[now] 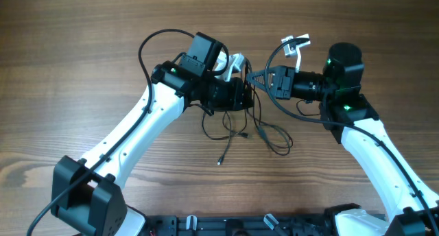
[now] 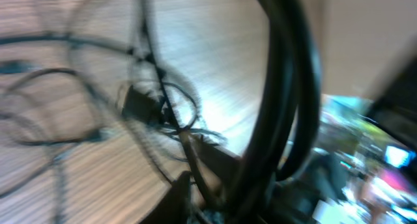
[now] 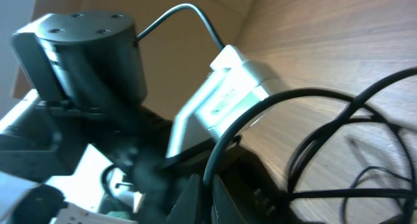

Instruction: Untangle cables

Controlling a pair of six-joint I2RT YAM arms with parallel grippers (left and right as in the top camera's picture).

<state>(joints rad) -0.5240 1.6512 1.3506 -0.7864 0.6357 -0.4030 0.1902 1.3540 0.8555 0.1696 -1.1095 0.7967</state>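
Observation:
The cables are thin black cords hanging in loose loops from both grippers down to the wooden table, with one small plug end lying to the front. My left gripper and right gripper are almost touching at the table's middle, above the tangle. In the blurred left wrist view the left gripper is nearly shut by a cord, with a knot of loops beyond. In the right wrist view the right gripper is shut on a cord that arcs up over more loops.
The left arm's wrist and white camera mount fill the right wrist view close ahead. A white part sits behind the right wrist. The arm bases stand at the front edge.

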